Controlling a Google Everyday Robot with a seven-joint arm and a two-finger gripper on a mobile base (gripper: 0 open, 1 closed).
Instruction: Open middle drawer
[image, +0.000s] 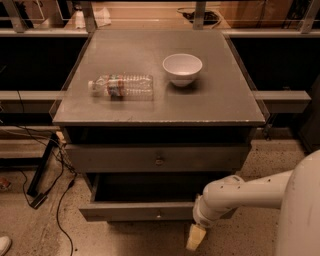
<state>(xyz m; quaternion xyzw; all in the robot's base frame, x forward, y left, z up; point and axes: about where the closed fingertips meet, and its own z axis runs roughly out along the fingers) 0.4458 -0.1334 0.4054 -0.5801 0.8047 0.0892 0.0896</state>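
The middle drawer (125, 212) is gray with a small round knob (159, 216). It stands pulled out, and its dark inside (145, 187) shows. Above it is another gray drawer front (110, 159) with its own knob (159, 161), pushed in under the table top. Any drawer below the open one is hidden. My gripper (195, 238) hangs tan-tipped and pointing down, just below and to the right of the open drawer's front. It holds nothing that I can see. The white arm (240, 192) reaches in from the right.
On the gray table top (225, 100) lie a clear plastic water bottle (121, 86) on its side and a white bowl (182, 68). Cables (55, 170) and a dark stand leg run over the speckled floor at the left. Shelving rails stand on both sides.
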